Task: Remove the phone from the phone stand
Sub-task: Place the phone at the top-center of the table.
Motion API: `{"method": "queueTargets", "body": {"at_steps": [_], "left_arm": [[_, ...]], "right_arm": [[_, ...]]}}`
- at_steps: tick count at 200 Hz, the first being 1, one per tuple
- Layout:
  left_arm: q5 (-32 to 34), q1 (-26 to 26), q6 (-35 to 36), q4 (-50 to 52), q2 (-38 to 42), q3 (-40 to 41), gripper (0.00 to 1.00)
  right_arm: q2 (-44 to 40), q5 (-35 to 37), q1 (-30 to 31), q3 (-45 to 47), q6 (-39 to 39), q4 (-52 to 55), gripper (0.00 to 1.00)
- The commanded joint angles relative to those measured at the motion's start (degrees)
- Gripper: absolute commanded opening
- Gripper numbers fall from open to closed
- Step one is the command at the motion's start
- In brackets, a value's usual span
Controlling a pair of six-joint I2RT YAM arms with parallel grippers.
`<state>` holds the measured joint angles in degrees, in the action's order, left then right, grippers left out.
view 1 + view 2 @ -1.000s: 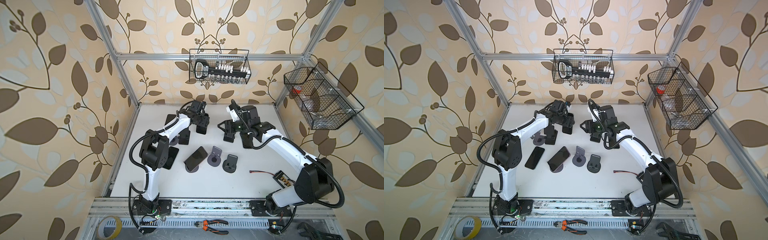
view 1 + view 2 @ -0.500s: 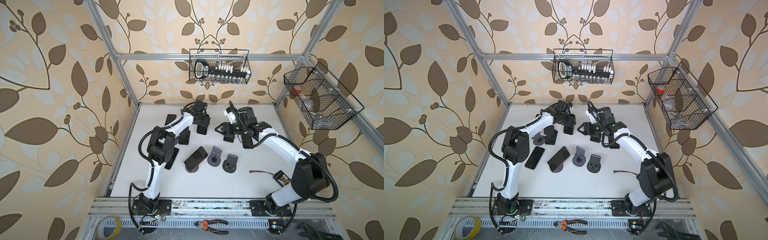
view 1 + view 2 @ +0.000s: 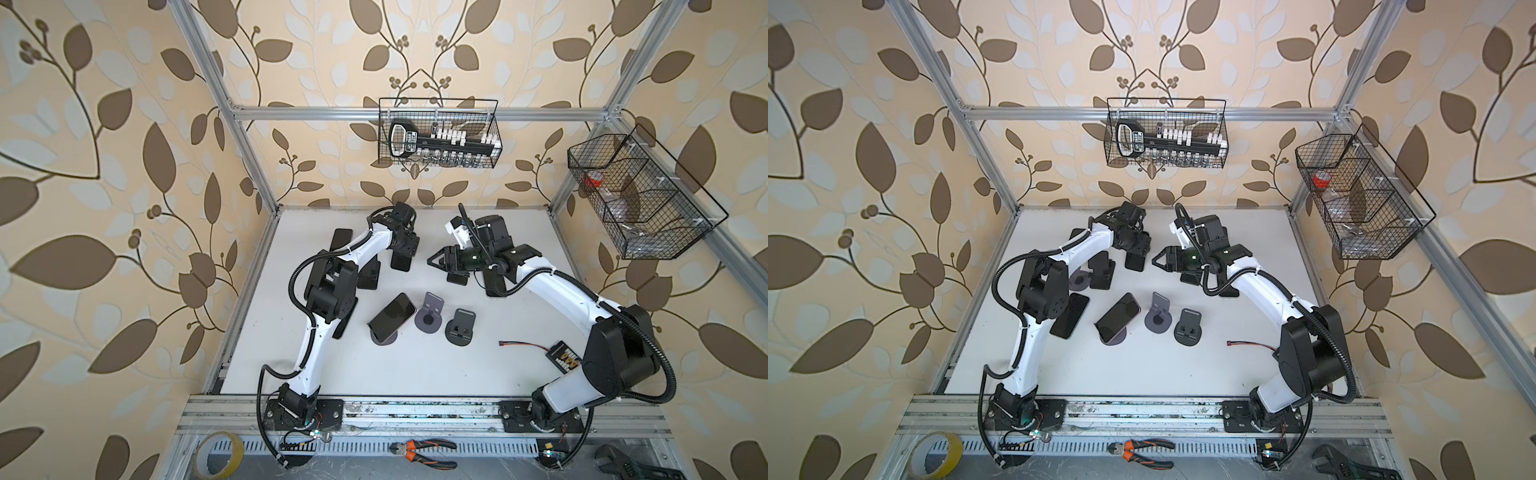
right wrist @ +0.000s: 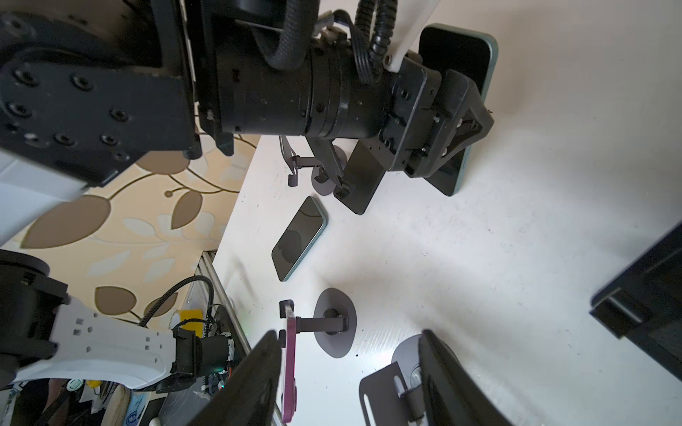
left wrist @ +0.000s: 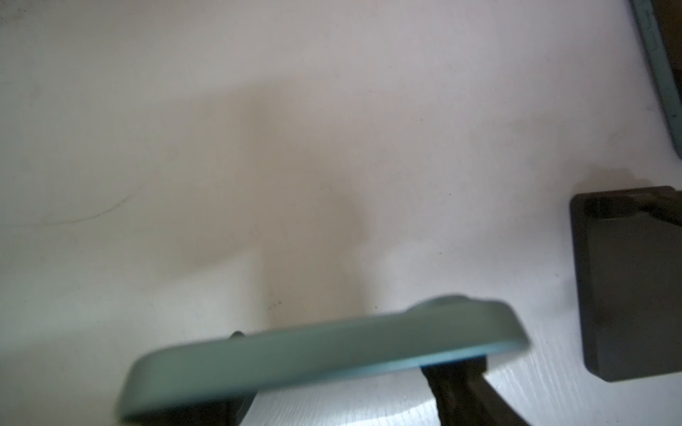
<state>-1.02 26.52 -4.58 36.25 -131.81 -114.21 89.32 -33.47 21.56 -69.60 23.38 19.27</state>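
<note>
In both top views the left gripper (image 3: 402,249) sits near the back of the table (image 3: 415,374), clenched on a dark phone (image 3: 402,262) that hangs below it. A black stand (image 3: 369,274) is just beside the phone, under the left arm. The right gripper (image 3: 434,259) faces the left one from near by, and I cannot tell from here how its jaws stand. Nearer the front, a pink phone (image 3: 392,318) leans on its own stand with an empty grey stand (image 3: 430,318) beside it. In a top view a flat phone (image 3: 1069,316) lies on the table by the left arm's elbow.

The left wrist view is blurred. The phone's (image 5: 321,350) teal edge crosses the foreground, with one of the fingers (image 5: 461,394) dark against it. Bare table lies beyond, and a dark block (image 5: 627,287) sits off to one side.

In the right wrist view the left gripper (image 4: 461,121) clamps the phone (image 4: 479,59) at mid-length, holding it upright with its screen side showing. I cannot tell whether its lower end touches the table. The right gripper's own fingers (image 4: 258,380) stand apart with nothing between them. The pink phone (image 4: 289,369) on its stand and the flat phone (image 4: 300,239) show past them.
</note>
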Motion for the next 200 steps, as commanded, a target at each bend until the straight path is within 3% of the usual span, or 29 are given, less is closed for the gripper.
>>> {"method": "queueTargets", "body": {"at_steps": [1,139,200], "left_arm": [[1.08,-0.60,-0.16,0.30,0.42,-2.64,0.59],[4.86,-1.56,1.96,1.46,-0.38,-2.35,0.60],[3.07,-2.00,0.36,1.98,-2.46,-4.94,0.61]], "right_arm": [[0.03,-1.33,0.46,-0.92,0.74,0.24,0.61],[-3.14,3.77,3.75,2.74,1.54,1.59,0.60],[-5.20,4.61,4.00,3.86,1.37,2.00,0.61]]}}
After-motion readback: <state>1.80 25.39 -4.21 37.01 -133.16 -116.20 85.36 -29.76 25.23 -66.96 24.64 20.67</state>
